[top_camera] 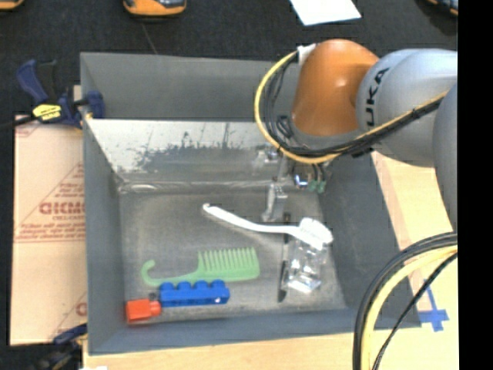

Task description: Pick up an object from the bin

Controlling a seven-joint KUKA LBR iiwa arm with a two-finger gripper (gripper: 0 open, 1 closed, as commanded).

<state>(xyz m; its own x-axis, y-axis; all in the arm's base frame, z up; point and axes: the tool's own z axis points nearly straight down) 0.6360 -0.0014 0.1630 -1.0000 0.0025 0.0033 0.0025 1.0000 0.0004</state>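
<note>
In the camera view, the arm comes in from the right under its orange cover (327, 87) and hangs the gripper (273, 205) down into the back right part of the grey metal bin (169, 149). Whether the gripper is spread or pressed together I cannot tell; its tip is small and partly lost against the bin's floor.

The thing nearest to it is a white plastic long-handled brush (246, 222), lying flat on the floor in the middle of the bin. The brush's long axis runs almost across the view, from the thin handle end at the upper left to the thicker head at the lower right. The gripper's tip stands right at the handle, on its far side, nearer the head than the handle end. I cannot tell whether it touches the handle.

In my judgement, a grasp here has to close across the handle, at right angles to that long axis.

A clear plastic piece (306, 272) lies just in front of the brush head. A green plastic comb (219, 264), a blue studded block (192, 293) and an orange block (142, 310) lie well apart from the gripper, towards the front left.
</note>
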